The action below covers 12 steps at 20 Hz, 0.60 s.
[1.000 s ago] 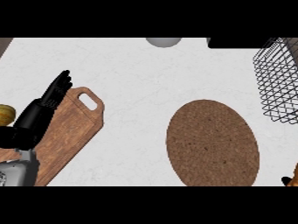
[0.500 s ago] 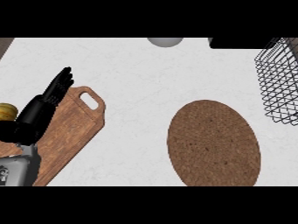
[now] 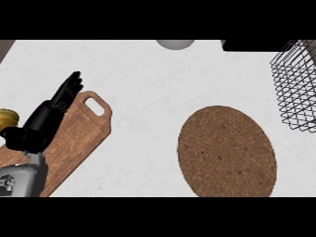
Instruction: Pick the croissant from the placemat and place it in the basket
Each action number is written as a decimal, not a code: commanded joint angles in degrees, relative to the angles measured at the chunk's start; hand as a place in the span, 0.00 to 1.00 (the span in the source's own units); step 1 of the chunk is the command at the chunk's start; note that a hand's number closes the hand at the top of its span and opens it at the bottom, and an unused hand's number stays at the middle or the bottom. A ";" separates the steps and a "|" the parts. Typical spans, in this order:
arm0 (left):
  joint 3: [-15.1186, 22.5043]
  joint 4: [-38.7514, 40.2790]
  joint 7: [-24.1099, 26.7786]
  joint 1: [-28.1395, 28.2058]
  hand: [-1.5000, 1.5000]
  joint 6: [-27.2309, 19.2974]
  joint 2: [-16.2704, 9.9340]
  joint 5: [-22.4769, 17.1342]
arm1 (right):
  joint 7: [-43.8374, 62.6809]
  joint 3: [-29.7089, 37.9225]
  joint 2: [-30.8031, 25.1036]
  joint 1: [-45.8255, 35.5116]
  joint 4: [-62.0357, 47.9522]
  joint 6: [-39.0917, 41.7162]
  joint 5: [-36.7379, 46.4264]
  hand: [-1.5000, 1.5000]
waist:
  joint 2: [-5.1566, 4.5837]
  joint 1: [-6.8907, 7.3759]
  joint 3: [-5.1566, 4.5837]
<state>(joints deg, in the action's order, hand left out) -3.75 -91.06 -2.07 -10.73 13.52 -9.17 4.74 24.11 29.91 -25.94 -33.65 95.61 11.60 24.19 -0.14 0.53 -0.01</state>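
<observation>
White marble counter throughout. Lower left: left hand resting, fingers straight, over wooden board. Centre right: brown placemat, bare. Upper right: wire basket. Croissant and right hand nowhere visible; placement unconfirmed, perhaps underway.

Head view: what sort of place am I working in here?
Most likely a kitchen counter. A pale marbled countertop carries a wooden cutting board with a handle hole, an oval brown placemat and a black wire basket at the right edge. The left hand rests open over the board.
</observation>
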 commanded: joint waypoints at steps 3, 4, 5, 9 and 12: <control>0.06 -0.65 3.35 3.14 0.50 -0.95 0.41 1.64 | -10.05 1.76 -4.25 0.94 -13.49 -1.97 -1.45 1.00 | 0.05 -0.19 0.02; -1.36 0.69 -0.46 -0.87 0.50 0.82 -1.16 -0.44 | -9.26 3.40 -8.94 -3.58 -18.99 0.37 -2.85 1.00 | -0.02 -0.12 0.02; -0.26 -3.51 -2.33 1.59 0.50 0.21 0.12 -0.59 | -12.05 2.53 -7.32 -0.79 -19.48 -1.41 -2.14 1.00 | 0.07 -0.07 0.03; 0.51 -0.44 1.64 1.16 0.50 -0.43 0.88 1.08 | -22.11 2.45 -9.72 -3.23 -33.03 -5.38 -0.35 1.00 | -0.12 0.32 0.05; -0.90 -4.70 -2.83 2.40 0.50 1.44 -0.63 -1.45 | -23.94 1.41 -7.40 -2.54 -32.90 -11.22 0.82 1.00 | 0.08 0.22 0.04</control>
<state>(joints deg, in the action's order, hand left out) -4.41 -91.31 -1.91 -10.59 13.82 -9.34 4.76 5.05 31.30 -33.03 -36.01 67.80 4.88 24.22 -0.19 0.63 0.03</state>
